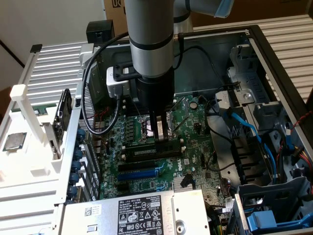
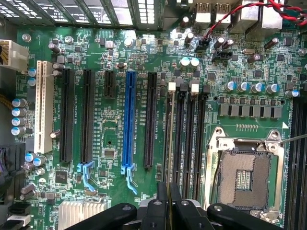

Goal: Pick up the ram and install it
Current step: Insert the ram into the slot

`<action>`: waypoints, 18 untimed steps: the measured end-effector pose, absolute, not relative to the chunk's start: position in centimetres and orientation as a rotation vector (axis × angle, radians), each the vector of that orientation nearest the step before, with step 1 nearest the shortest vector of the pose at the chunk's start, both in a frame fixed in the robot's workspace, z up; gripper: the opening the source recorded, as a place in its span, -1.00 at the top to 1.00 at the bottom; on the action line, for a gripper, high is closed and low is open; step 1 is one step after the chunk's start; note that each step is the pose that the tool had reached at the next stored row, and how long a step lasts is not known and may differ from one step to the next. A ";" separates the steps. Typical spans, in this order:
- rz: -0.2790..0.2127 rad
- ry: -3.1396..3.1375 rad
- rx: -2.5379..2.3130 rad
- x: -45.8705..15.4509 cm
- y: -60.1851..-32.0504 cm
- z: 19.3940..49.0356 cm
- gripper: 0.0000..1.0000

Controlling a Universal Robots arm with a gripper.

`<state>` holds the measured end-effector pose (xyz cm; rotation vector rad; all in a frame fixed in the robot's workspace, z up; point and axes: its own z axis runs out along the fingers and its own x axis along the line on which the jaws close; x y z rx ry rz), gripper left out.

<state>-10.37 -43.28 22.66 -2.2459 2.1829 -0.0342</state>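
Inside an open desktop case laid on its side, a green motherboard faced upward. A labelled grey power supply sat at the near edge, and blue cables looped through the drive bays at the exterior view's right. White ribbed panels flanked the case, and a cardboard box stood behind it against a pale wall. On the board sat a blue expansion slot, a bare processor socket and, between them, black memory slots with white end clips. The gripper reached straight down over those slots, its jaws drawn narrow and pinching the ram by its upper edge. The ram stood on edge along the memory slot on the side away from the socket, directly beneath the fingers. Whether it was fully seated could not be told.
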 end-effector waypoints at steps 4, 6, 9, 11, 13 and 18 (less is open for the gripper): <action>-0.036 2.183 -2.246 -10.4 -43.3 22.6 0.74; -0.036 2.183 -2.246 -10.4 -43.3 22.6 0.74; -0.036 2.183 -2.246 -10.4 -43.3 22.6 0.74; -0.036 2.183 -2.246 -10.4 -43.3 22.6 0.74; -0.036 2.183 -2.246 -10.4 -43.3 22.6 0.74; -0.036 2.183 -2.246 -10.4 -43.3 22.6 0.57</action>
